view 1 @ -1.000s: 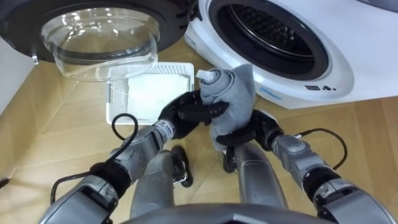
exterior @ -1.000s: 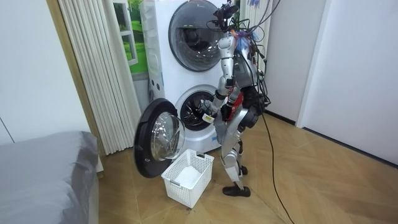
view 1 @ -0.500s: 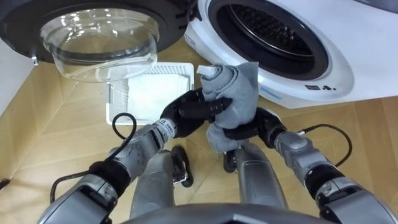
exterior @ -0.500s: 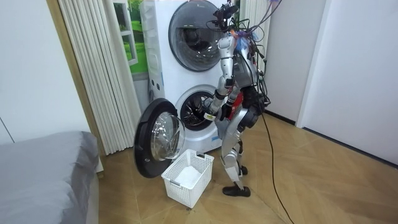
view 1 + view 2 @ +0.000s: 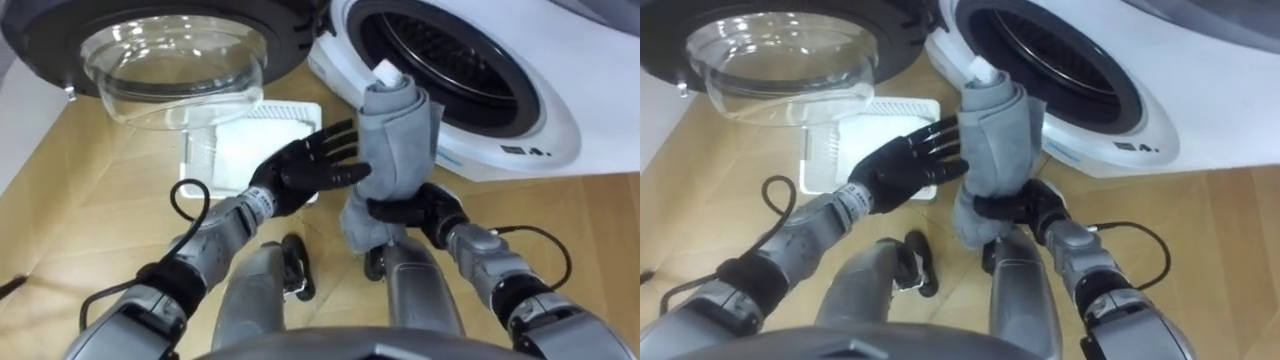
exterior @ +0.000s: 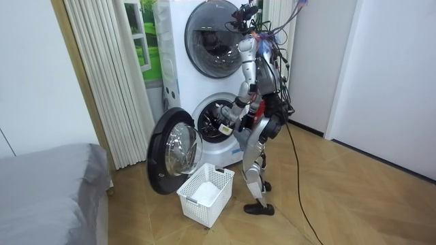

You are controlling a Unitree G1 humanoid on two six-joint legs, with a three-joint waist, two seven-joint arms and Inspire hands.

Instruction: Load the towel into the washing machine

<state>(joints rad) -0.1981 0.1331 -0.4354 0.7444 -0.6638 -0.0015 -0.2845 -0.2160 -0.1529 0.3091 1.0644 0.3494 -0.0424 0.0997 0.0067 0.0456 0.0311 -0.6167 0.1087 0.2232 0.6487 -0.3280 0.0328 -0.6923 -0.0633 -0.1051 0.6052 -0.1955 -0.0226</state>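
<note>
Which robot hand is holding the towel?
The right hand: its fingers curl round the towel near its lower end. The left hand is open, its straight fingers at the towel's side, not gripping it.

Robot stands before white front-loading washing machine (image 5: 540, 120). Upright rolled grey cloth towel (image 5: 398, 140) is just in front of drum opening, w/ right hand (image 5: 425, 212) round its lower part & left hand (image 5: 305, 170) flat at its left side. Round glass door (image 5: 170, 60) is open at left, w/ white plastic basket (image 5: 235, 150) on floor beneath.
</note>
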